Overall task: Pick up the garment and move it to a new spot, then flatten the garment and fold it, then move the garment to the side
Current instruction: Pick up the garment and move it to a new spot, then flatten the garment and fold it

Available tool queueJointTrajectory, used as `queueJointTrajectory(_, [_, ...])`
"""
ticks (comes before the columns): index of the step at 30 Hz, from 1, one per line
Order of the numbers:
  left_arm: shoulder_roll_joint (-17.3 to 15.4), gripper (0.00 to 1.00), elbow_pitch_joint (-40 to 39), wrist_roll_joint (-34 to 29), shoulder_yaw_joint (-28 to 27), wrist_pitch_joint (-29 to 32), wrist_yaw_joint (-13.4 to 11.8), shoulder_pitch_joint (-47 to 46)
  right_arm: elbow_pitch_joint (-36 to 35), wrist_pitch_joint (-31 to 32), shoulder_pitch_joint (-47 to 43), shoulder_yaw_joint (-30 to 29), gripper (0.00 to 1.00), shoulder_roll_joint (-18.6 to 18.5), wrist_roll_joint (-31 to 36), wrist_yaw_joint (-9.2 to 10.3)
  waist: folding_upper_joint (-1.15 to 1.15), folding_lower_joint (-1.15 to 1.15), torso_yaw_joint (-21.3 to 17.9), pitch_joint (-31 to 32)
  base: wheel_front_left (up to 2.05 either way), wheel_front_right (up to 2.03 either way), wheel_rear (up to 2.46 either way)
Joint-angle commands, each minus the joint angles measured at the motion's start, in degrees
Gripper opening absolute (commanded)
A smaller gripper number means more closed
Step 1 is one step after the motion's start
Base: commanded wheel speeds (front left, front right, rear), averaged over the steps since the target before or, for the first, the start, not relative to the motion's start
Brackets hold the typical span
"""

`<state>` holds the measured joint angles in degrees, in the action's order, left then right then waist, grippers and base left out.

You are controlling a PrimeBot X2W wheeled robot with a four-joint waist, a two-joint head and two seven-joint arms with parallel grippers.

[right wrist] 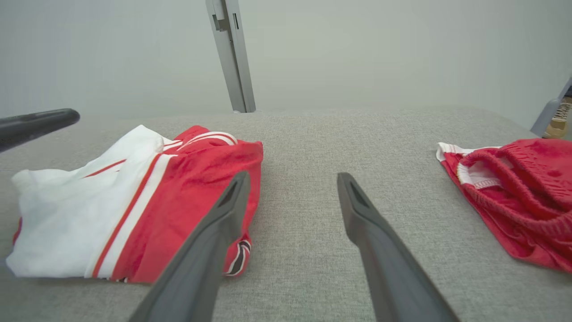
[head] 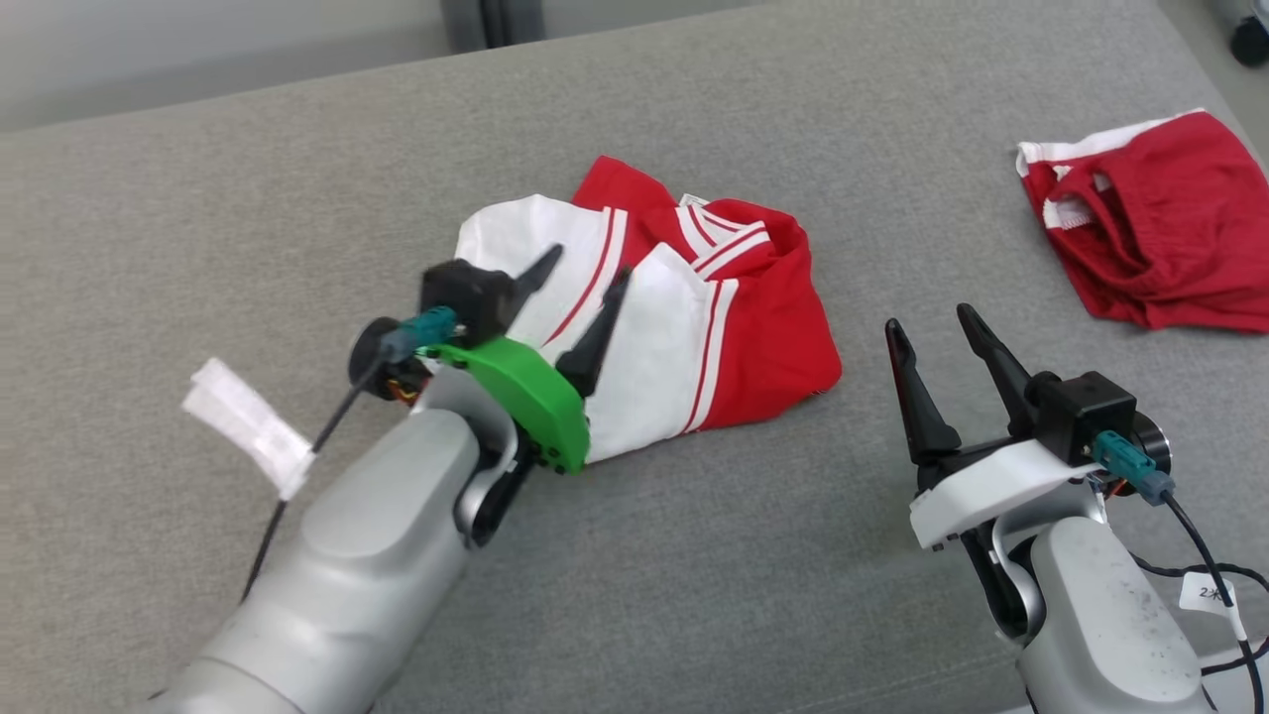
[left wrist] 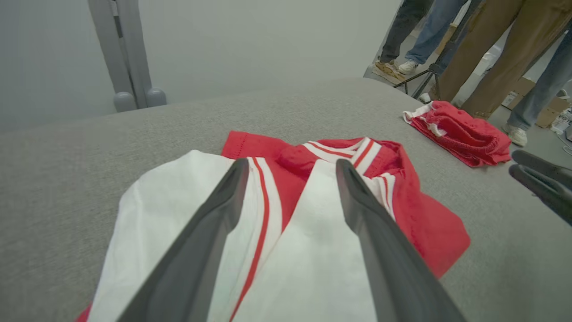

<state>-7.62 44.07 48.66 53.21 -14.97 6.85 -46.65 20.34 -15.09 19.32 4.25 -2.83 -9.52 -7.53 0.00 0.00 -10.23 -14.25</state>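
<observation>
Left gripper [head: 586,268] spread wide, nothing clamped; fingers angled over the white panel of the garment [head: 753,327], whether the tips touch the cloth cannot be told. White tag [head: 248,426] hangs by the cable on that arm's left. Garment folded into a loose bundle, red and white with striped trim, lying near the middle of the grey padded surface [head: 694,595]. Left wrist view looks straight down the left gripper [left wrist: 291,163]: garment [left wrist: 429,223] directly beneath, white sections in front and the red collar area beyond the tips. Same view picks up a grey post [left wrist: 129,53] at the back and, upper right, the legs [left wrist: 496,58] of people standing past the surface's far corner. Right gripper [head: 928,319] also fully parted and empty, over bare surface just right of the garment, clear of it. Right wrist view puts the right gripper [right wrist: 293,176] between the garment [right wrist: 89,214] on its left and the red shorts [right wrist: 523,192] on its right, and reveals a striped cuff tucked under the garment's near red edge. Red shorts [head: 1170,238], white-trimmed and rumpled, well apart near the right edge.
</observation>
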Motion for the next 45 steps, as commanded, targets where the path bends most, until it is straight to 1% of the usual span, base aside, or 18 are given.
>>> queueJointTrajectory(1, [-0.9, 1.00, -1.2, -1.7, -2.7, -0.2, -0.8, 2.6, 0.1, -0.1, -1.1, -0.1, 1.00, -0.2, 0.4, 0.09, 0.00, 0.00, 1.6, 1.4, 0.00, 0.00, 0.00])
queueJointTrajectory(6, [-3.0, 1.00, -8.4, -9.4, -15.9, -0.2, -2.7, 10.6, 0.7, -0.1, -2.0, -0.6, 1.00, -0.2, 1.1, 0.09, 0.00, 0.00, 3.9, 4.3, 0.00, 0.00, 0.00])
queueJointTrajectory(11, [-3.4, 1.00, -14.1, -16.5, -27.0, -0.2, -3.2, 20.5, 1.5, -0.1, -3.8, -1.2, 1.00, -0.2, 2.0, 0.09, 0.00, 0.00, 6.0, 7.1, 0.00, 0.00, 0.00])
queueJointTrajectory(16, [-2.2, 1.00, -18.1, -22.7, -36.8, -0.2, -2.6, 30.3, 2.2, -0.1, -5.7, -1.6, 1.00, -0.2, 2.5, 0.09, 0.00, 0.00, 7.7, 9.6, 0.00, 0.00, 0.00])
queueJointTrajectory(20, [-0.4, 1.00, -21.3, -26.8, -43.9, -0.2, -2.3, 37.5, 2.5, -0.1, -7.2, -1.9, 1.00, -0.2, 2.7, 0.09, 0.00, 0.00, 8.6, 11.0, 0.00, 0.00, 0.00])
queueJointTrajectory(24, [1.6, 1.00, -23.8, -30.3, -49.3, -0.2, -1.6, 43.5, 2.8, -0.1, -8.8, -2.4, 1.00, -0.2, 3.0, 0.09, 0.00, 0.00, 9.5, 12.0, 0.00, 0.00, 0.00])
queueJointTrajectory(30, [3.8, 1.00, -24.6, -33.1, -52.5, -0.2, -0.2, 47.9, 3.2, -0.1, -10.3, -2.5, 1.00, -0.2, 2.8, 0.09, 0.00, 0.00, 10.1, 12.1, 0.00, 0.00, 0.00])
queueJointTrajectory(35, [4.4, 1.00, -24.5, -33.8, -52.4, -0.2, 0.4, 47.1, 3.3, -0.1, -9.2, -1.3, 1.00, -0.2, 3.6, 0.09, 0.00, 0.00, 10.4, 11.1, 0.00, 0.00, 0.00])
queueJointTrajectory(37, [4.5, 1.00, -24.5, -33.7, -52.2, -0.2, 0.5, 46.4, 3.2, -0.1, -8.2, 0.2, 1.00, -0.2, 3.8, 0.09, 0.00, 0.00, 10.6, 10.6, 0.00, 0.00, 0.00])
queueJointTrajectory(42, [4.6, 1.00, -24.1, -32.6, -50.6, -0.2, 0.6, 45.1, 4.2, -0.1, -3.2, 6.3, 1.00, -0.2, 3.4, 0.09, 0.00, 0.00, 11.7, 8.9, 0.00, 0.00, 0.00])
queueJointTrajectory(45, [4.6, 1.00, -23.8, -32.1, -49.3, -0.2, 0.7, 44.0, 6.3, -0.1, 1.3, 8.5, 1.00, -0.3, 3.1, 0.09, 0.00, 0.00, 12.7, 7.8, 0.00, 0.00, 0.00])
